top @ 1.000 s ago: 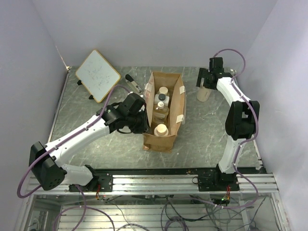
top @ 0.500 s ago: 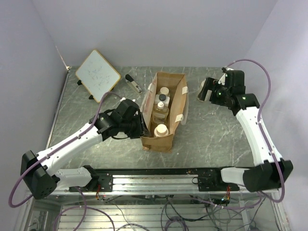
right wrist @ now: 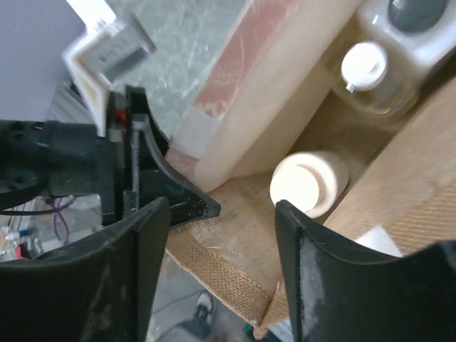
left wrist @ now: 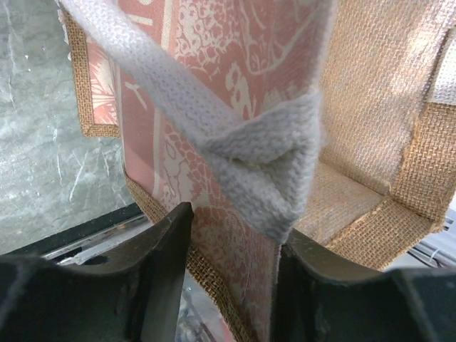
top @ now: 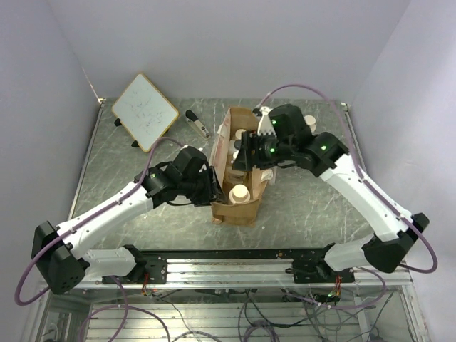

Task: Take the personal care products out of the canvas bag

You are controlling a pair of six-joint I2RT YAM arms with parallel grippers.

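Left pincer point(left wrist: 231, 239): about half open around the left wall of the canvas bag point(top: 239, 211). The woven wall stands loosely between its two black fingers point(left wrist: 167, 263).
Right pincer point(right wrist: 222, 206): spread wide and held over the bag's open mouth, pointing down into it. Nothing is gripped, and no contact with the bottles is seen.
Canvas bag: stood upright on the marbled table point(top: 121, 178), directly beneath the right pincer and with the left pincer's parted fingers around its side wall. The bag's interior is seen past the right pincer's tips.
Cream-capped bottle point(right wrist: 308, 182): kept inside the bag, below the right pincer and just beyond the tip of one finger. It is apart from both fingers.
Translucent bottle point(right wrist: 363, 68): placed deeper in the bag, beyond the cream-capped one as seen from the right pincer, with a small white cap on top.
Dark-capped bottle point(right wrist: 420, 14): set around the middle of the bag, close by the right pincer, and only partly shown.
Beige-capped bottle point(top: 310, 122): left standing on the table outside the bag, behind the right arm and well apart from both pincers. It is mostly hidden by the arm.
Whiteboard point(top: 144, 111): laid at the far corner, well beyond the left pincer.
Black-and-silver tool point(top: 197, 123): laid on the table between the whiteboard and the bag, apart from the left pincer.
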